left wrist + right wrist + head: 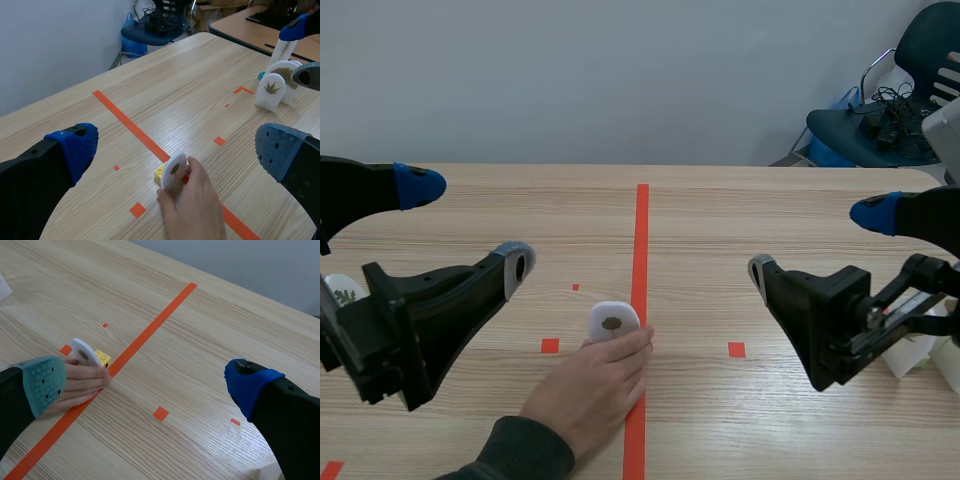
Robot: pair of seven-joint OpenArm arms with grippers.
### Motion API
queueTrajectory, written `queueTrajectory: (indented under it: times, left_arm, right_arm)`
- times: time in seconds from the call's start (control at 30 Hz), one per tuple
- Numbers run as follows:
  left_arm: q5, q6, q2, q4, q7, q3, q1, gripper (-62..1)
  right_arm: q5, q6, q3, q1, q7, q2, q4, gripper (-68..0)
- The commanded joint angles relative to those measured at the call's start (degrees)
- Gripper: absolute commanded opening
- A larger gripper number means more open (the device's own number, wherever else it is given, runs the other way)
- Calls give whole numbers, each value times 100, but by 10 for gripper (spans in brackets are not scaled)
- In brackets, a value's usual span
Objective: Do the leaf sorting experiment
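Hand: a person's hand (595,385), with a dark sleeve (515,450), comes in from the scene view's lower middle; its fingertips rest on the leaf card.
Leaf card: the white rounded leaf card (612,322) bears a brown leaf print. It stands upright a little below the frame's centre, just left of the red tape line (642,230).
Yellow block: only the wrist views show a small yellow block (159,174) at the card's foot, against the tape line; in the scene view the card hides it.
Left gripper: the left gripper (468,225) is at the scene view's middle left, fingers wide apart and holding nothing; the card is ahead of it.
Right gripper: the right gripper (817,242) is at the middle right, fingers likewise spread and empty, well apart from the card.
Second leaf card: the left wrist view alone shows clearly a second leaf card (270,90), white with a dark brown leaf, upright beside the right gripper.
Table: the table (740,200) is light wood.
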Motion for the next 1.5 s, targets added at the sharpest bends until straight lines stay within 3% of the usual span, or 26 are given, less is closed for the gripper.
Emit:
queueTrajectory:
  times: [0.0,0.53,0.83,1.27,1.47]
  left_arm:
    - [-76,11,15,-4,-101,22,-46,14]
    - [-74,11,13,-9,-98,26,-48,14]
    - [-74,11,13,-15,-101,26,-48,14]
    - [-74,11,15,-15,-101,26,-48,14]
    - [-74,11,15,-17,-101,26,-48,14]
  right_arm:
    - [59,-22,50,98,127,0,20,4]
    - [13,-20,-7,409,103,0,-133,4]
    - [-68,28,-1058,1537,297,-35,-1729,4]
    - [-2129,9,-2841,3161,1991,-1233,-4680,4]
    - [-2588,-444,-3370,3563,2660,-1657,-5598,4]
